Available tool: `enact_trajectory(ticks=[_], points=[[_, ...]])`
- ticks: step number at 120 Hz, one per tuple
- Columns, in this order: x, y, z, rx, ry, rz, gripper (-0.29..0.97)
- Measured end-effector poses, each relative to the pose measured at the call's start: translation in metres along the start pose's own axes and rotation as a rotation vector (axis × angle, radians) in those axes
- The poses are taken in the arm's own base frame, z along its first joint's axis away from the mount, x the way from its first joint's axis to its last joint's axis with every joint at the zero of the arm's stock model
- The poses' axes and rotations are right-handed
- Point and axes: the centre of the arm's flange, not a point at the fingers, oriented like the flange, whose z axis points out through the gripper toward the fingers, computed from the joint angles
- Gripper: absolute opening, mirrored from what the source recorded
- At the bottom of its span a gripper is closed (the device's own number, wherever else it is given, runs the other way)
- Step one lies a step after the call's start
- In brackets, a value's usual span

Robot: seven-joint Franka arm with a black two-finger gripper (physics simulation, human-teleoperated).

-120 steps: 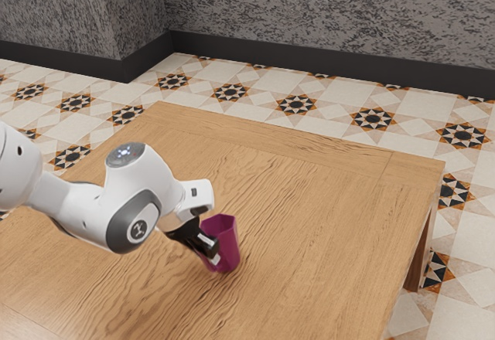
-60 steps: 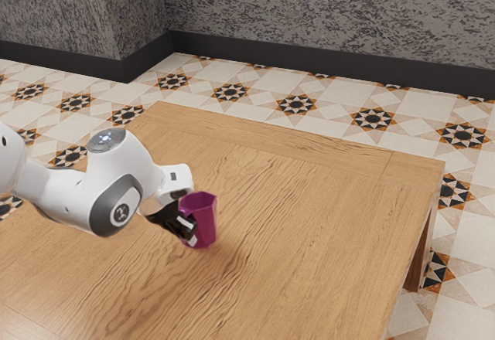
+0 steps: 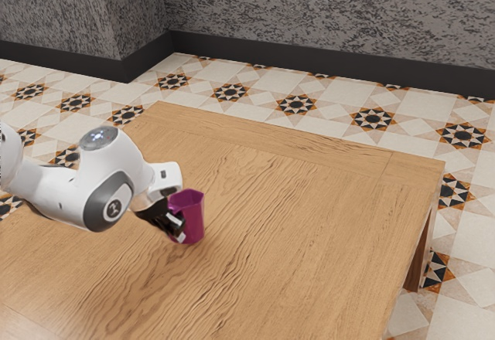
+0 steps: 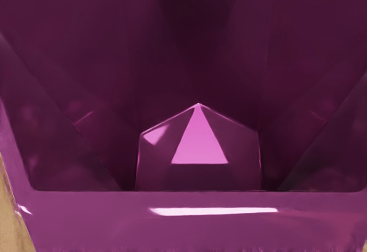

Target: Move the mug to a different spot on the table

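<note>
- Mug [image 3: 191,215], exterior view: a faceted, glossy magenta cup, nearly upright, on or just above the wood-grained tabletop [image 3: 309,201]. It is farther toward the exterior view's left than a second ago, when it leaned.
- The black hand [image 3: 175,226] grips the mug's wall on the arm's side.
- Wrist view: the mug's [image 4: 198,143] angular interior shines, with a sliver of tabletop [image 4: 7,206] beside its rim.

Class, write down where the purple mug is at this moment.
In the exterior view, the mug is upright in that view's left part of the table, gripped on its left side by the gripper.
</note>
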Motion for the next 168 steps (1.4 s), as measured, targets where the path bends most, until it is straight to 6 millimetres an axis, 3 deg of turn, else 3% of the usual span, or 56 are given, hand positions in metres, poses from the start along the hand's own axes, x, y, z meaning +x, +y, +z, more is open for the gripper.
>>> enact_trajectory(ticks=[26, 43, 68, 94, 151, 168], points=[[0.004, 0.008, 0.007, -0.002, -0.001, 0.039, -0.06], [0.005, -0.004, 0.011, 0.005, -0.002, 0.021, -0.08], [0.003, -0.023, 0.011, 0.023, -0.008, 0.016, 0.36], [-0.002, -0.012, 0.015, 0.016, -0.023, 0.044, 0.56], [-0.019, -0.026, 0.018, 0.024, -0.048, -0.004, 0.67], [-0.037, -0.027, 0.016, 0.030, -0.065, -0.012, 0.67]])
